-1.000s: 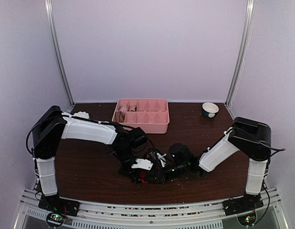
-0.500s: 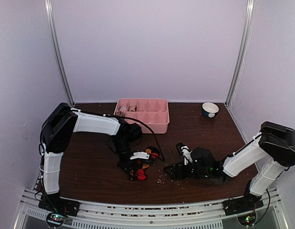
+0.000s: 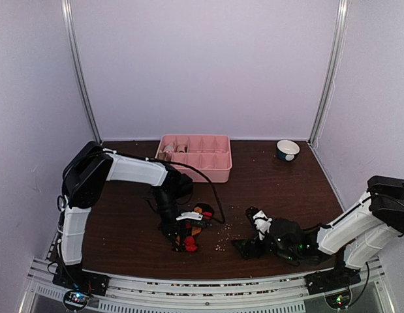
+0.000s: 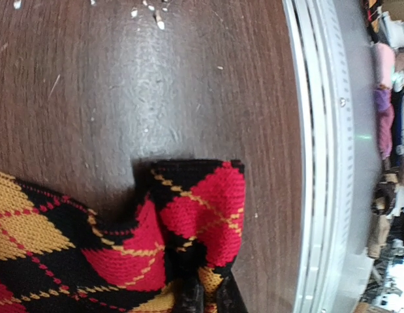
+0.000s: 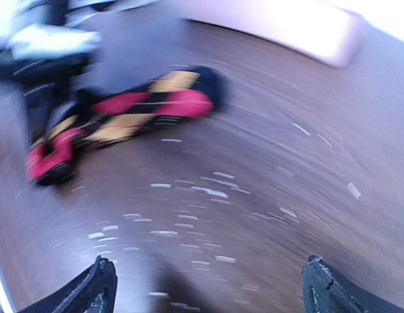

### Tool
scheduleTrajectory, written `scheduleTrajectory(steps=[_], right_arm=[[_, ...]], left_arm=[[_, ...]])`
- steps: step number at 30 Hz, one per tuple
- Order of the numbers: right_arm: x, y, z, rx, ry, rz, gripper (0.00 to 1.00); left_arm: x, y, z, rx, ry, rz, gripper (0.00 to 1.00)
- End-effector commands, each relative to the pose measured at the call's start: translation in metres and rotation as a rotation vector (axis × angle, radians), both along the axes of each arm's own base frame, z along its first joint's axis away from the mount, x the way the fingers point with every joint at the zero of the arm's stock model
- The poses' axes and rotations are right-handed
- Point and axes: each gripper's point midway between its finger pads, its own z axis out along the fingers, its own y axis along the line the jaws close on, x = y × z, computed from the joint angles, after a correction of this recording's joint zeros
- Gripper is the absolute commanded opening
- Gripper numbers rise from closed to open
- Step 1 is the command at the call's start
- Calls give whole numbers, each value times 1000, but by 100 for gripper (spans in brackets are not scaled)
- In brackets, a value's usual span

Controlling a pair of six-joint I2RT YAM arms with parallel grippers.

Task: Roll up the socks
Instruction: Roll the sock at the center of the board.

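A black sock with red and orange diamond patches [image 3: 200, 213] lies stretched on the brown table just left of centre. My left gripper [image 3: 183, 236] is shut on its near end, and the left wrist view shows the fingers [image 4: 188, 301] pinching a folded bunch of the knit sock [image 4: 195, 215]. My right gripper [image 3: 244, 248] stands open and low over the table, to the right of the sock and clear of it. In the blurred right wrist view its gripper [image 5: 208, 287] holds nothing, with the sock [image 5: 123, 124] ahead of it.
A pink compartment tray [image 3: 215, 173] stands at the back centre, with small items in its left cells. A small bowl [image 3: 288, 150] sits at the back right. Pale crumbs [image 3: 221, 244] are scattered between the two grippers. The metal front rail [image 4: 319, 163] runs close to the sock's end.
My right gripper has opened, let go of the sock and pulled back to the right. The left gripper keeps its hold and has shifted slightly; the sock now lies stretched out.
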Motion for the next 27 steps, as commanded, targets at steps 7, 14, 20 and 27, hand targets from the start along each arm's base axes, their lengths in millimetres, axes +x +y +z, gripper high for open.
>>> scheduleTrajectory(steps=[7, 14, 20, 27], right_arm=[[-68, 88, 25, -250, -453, 526, 78], [-74, 152, 18, -310, -544, 701, 64], [-68, 178, 0, -362, -550, 796, 53], [-50, 184, -12, -393, -527, 800, 38]], left_arm=[[1, 10, -12, 80, 197, 69, 0], [3, 20, -28, 138, 157, 57, 0], [4, 19, -29, 139, 156, 57, 0], [5, 22, -30, 141, 137, 39, 0]])
